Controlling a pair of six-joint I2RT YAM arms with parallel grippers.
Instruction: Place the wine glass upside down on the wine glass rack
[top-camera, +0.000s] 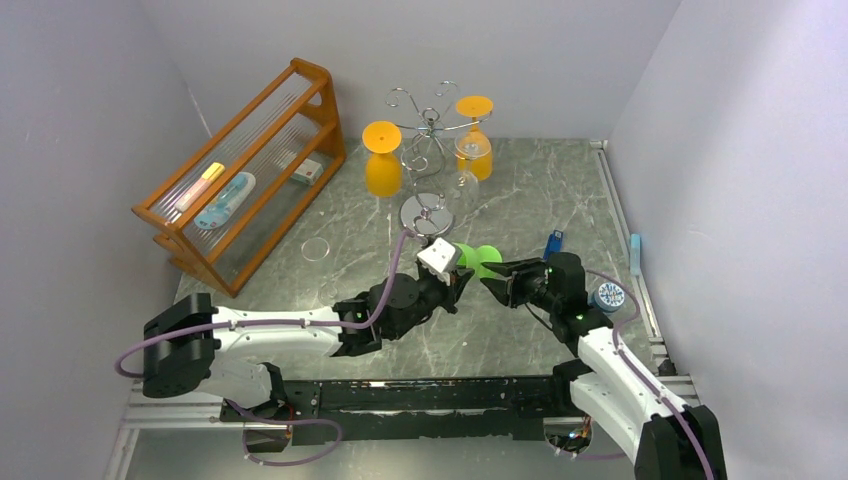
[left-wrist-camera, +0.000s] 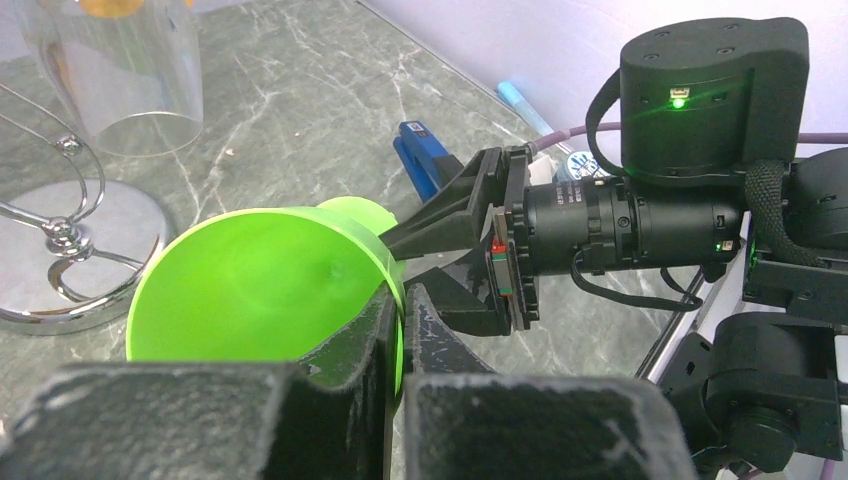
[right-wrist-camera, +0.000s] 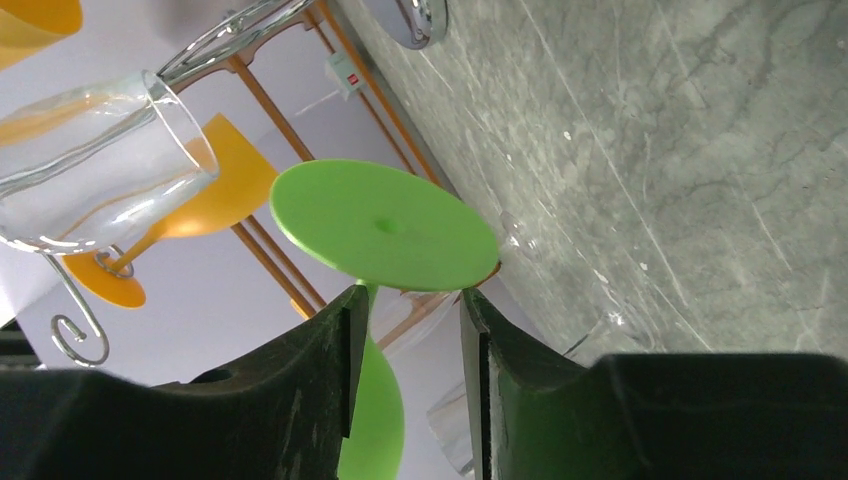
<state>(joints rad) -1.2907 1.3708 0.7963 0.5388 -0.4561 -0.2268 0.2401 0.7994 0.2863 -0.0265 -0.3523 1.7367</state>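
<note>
item: green wine glass (top-camera: 478, 258), lying on its side between the two grippers, just in front of the round base of the chrome wine glass rack (top-camera: 424, 213) and not on it. top view: the glass shows only as a small green shape between the fingertips. left wrist view adds: the bowl's mouth faces this camera, and the left gripper (left-wrist-camera: 395, 315) is pinched tight on the bowl's rim, one finger inside, one outside. right wrist view adds: the flat foot seen from beneath, the stem running down between the fingers of the right gripper (right-wrist-camera: 408, 330), which stand narrow on either side of it; whether they press the stem cannot be told. arms: left forearm stretched low across the table (top-camera: 540, 190) toward the right, right arm bent inward to meet it, wrists nose to nose. on the rack, hung upside down: left orange glass (top-camera: 382, 155), right orange glass (top-camera: 474, 105), clear glass (top-camera: 468, 160). beyond, at left: orange wooden shelf (top-camera: 250, 150). by the right wrist: small blue object (top-camera: 553, 242).
</note>
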